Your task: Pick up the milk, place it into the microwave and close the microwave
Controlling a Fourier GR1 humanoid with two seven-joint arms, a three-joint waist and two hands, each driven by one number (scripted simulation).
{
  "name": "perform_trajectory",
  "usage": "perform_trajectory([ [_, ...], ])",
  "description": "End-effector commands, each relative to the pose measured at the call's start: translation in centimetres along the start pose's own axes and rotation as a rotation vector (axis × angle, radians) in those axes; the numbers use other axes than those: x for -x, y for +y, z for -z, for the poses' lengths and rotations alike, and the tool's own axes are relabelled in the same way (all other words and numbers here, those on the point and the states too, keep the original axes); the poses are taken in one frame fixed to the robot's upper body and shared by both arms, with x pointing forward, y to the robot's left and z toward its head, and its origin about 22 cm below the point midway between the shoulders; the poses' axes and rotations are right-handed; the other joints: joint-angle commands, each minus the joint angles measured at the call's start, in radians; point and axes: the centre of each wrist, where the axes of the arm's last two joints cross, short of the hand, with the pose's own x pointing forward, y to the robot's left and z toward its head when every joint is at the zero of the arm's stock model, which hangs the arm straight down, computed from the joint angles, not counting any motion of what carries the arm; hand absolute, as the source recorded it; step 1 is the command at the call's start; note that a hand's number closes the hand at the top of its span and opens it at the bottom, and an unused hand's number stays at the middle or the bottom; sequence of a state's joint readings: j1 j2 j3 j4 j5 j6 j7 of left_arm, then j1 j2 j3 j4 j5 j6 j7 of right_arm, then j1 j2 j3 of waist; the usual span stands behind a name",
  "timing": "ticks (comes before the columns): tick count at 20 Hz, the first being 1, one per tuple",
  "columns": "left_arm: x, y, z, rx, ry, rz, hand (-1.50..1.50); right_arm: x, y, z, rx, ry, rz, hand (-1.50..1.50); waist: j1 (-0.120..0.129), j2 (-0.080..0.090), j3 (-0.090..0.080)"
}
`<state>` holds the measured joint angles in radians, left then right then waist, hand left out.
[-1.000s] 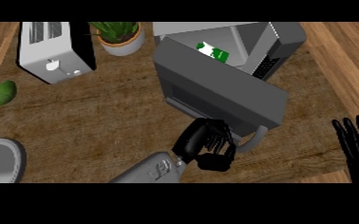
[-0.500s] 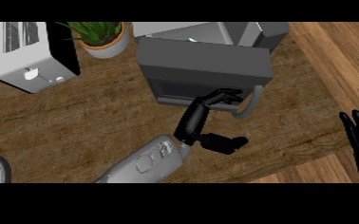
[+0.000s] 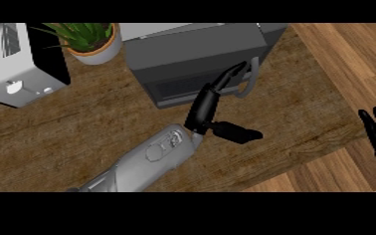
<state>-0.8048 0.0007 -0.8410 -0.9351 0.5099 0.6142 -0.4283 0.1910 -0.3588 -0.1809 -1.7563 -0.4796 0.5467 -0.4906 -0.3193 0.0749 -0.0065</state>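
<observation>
The microwave (image 3: pixel 202 59) is seen at the back of the wooden worktop (image 3: pixel 81 124), with its dark door (image 3: pixel 192 62) still partly open. The milk is hidden from view, and no part of it can be made out through or around the door.

The left hand (image 3: pixel 209 107) is stretched up from its grey forearm (image 3: pixel 147 162) towards the door's right edge. Its fingers (image 3: pixel 234 73) are held straight and pressed together, their tips laid against the door front beside the pale grey handle (image 3: pixel 249 79), while the thumb (image 3: pixel 236 132) is stuck out sideways to the right, clear of everything. Nothing is pinched or held.

A sliver of the right hand (image 3: pixel 367 127) is visible at the right edge, above the floorboards; the state of its fingers cannot be told.

A potted plant (image 3: pixel 92 40) is set just left of the microwave, and a white toaster (image 3: pixel 26 64) is placed further left.
</observation>
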Motion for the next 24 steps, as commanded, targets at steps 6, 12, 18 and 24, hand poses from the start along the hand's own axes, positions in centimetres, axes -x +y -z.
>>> perform_trajectory([
  [6,-0.5,0.8,2.4,-0.062,-0.029,0.012,-1.50,-0.8,-0.5,1.9,-0.066,-0.023,0.034,-1.50,-0.045,0.019,0.002],
  [12,-0.9,1.1,3.5,-0.081,-0.041,0.012,-1.50,-1.1,-0.7,3.0,-0.100,-0.035,0.062,-1.50,-0.058,0.023,0.003],
  [18,-0.8,1.3,3.9,-0.100,-0.052,0.007,-1.50,-2.1,-1.5,3.7,-0.108,-0.029,0.040,-1.50,-0.073,0.026,0.002],
  [24,-0.1,1.2,3.3,-0.118,-0.065,0.014,-1.50,-2.5,-1.9,4.4,-0.107,-0.038,0.042,-1.50,-0.085,0.030,0.002],
])
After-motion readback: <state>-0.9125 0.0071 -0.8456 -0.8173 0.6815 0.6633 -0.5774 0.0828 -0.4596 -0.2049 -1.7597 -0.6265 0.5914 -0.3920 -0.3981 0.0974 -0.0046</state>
